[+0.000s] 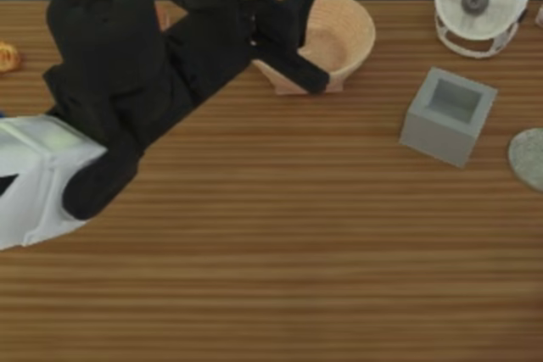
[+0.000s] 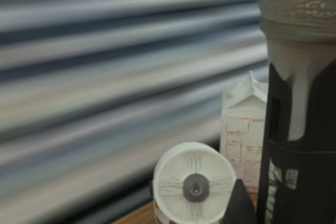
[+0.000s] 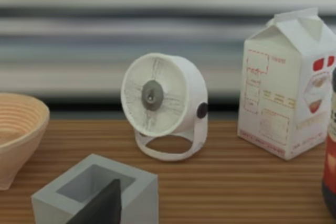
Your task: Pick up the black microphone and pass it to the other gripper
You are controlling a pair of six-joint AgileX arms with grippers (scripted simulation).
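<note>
Judged to be at the carry stage, with pick-up done and hand-over not yet made. Located mic (image 2: 299, 129) off the table, upright, head uppermost, in left gripper (image 1: 293, 40) above the basket (image 1: 352, 31) at far centre. Taken as closed on the handle, going by one dark fingertip (image 2: 239, 203) just beside the stick in the left wrist view; second finger hidden, so recorded as a judgement. Seen close up only in that view: slim black handle with small pale labels, and a silver-grey patterned head cut off by the picture edge. Cannot confirm the mic separately from the arm in the top view. Right gripper (image 3: 100, 205) absent from the top view; placed by its own wrist view low on the near side of the grey box (image 3: 94, 192) on the right, facing the fan (image 3: 163, 103) and carton (image 3: 286, 82); grip state not determinable. Next move calls for bringing both grippers together over mid-table, presenting a free length of handle, closing right on it, then releasing left.
</note>
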